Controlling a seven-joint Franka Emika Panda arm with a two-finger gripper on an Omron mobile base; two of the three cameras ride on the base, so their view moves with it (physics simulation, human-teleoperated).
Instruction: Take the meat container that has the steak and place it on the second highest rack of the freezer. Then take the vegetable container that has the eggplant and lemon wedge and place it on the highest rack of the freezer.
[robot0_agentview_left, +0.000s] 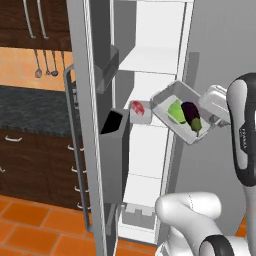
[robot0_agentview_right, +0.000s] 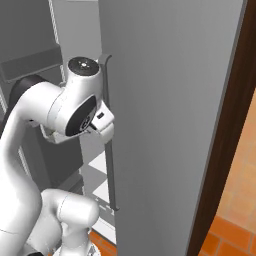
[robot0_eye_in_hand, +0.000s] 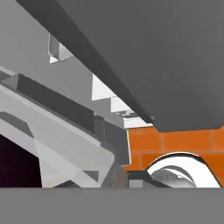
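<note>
left base view: the fingers (robot0_agentview_left: 212, 107) are clenching the rim of the vegetable container (robot0_agentview_left: 172, 98), tilting in the air at the open freezer (robot0_agentview_left: 150, 60). the eggplant (robot0_agentview_left: 192, 116) and lemon wedge (robot0_agentview_left: 176, 110) are lying inside. the steak (robot0_agentview_left: 139, 108) is sitting on a freezer rack.

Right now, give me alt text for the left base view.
A tilted white container with the eggplant and lemon wedge is held up before the open freezer. The steak already sits on a shelf inside.
</note>
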